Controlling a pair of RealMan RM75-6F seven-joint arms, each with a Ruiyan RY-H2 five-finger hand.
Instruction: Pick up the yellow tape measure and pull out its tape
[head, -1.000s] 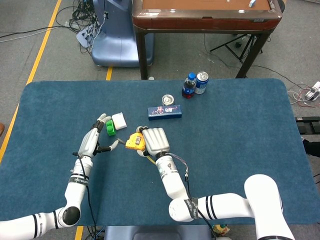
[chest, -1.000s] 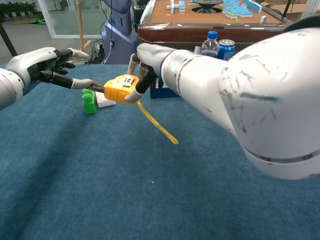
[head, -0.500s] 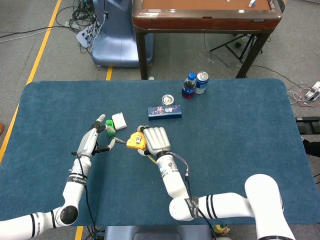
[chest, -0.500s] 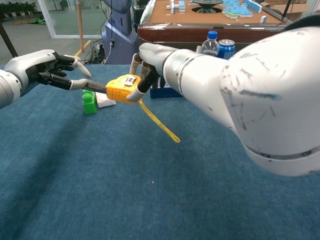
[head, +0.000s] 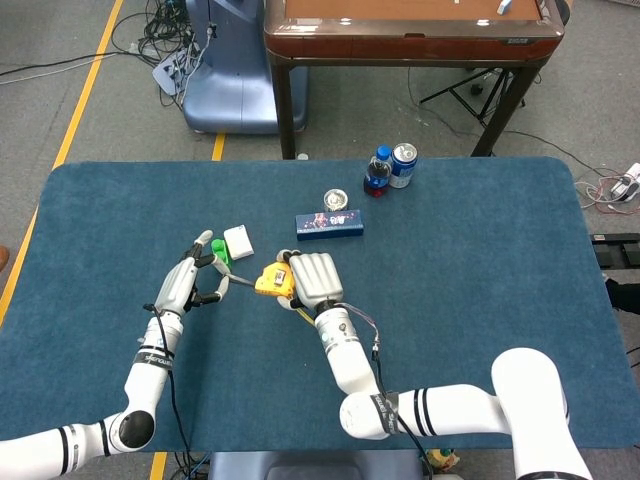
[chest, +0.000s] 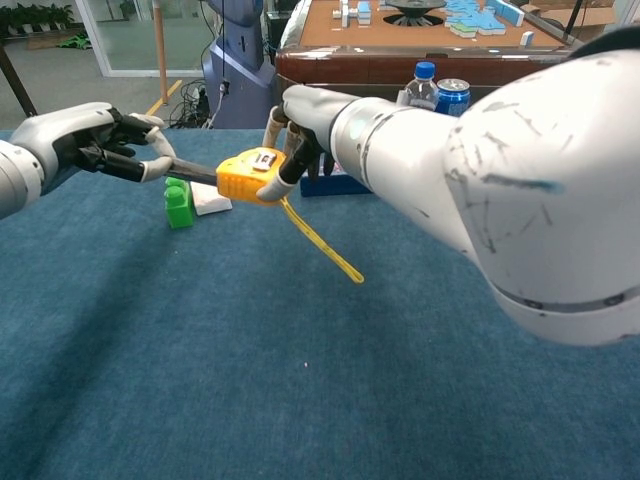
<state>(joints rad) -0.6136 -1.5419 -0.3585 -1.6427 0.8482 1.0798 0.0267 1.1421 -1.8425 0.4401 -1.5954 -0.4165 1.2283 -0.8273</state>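
Observation:
My right hand (head: 312, 279) (chest: 300, 120) grips the yellow tape measure (head: 271, 282) (chest: 250, 174) above the blue table, its yellow wrist strap (chest: 320, 243) dangling below. A short dark length of tape (chest: 192, 173) runs from the case leftward to my left hand (head: 190, 282) (chest: 95, 139), which pinches its end between thumb and a finger. The two hands are a short way apart.
A green block (head: 222, 255) (chest: 179, 206) and a white box (head: 238, 241) lie just behind the hands. Farther back are a blue flat box (head: 329, 223), a small round tin (head: 336, 198), a blue-capped bottle (head: 378, 171) and a can (head: 403, 164). A brown table (head: 410, 30) stands beyond.
My left hand's fingers have closed on the tape end, and a little more tape shows between the hands. My right hand with the case has shifted slightly right.

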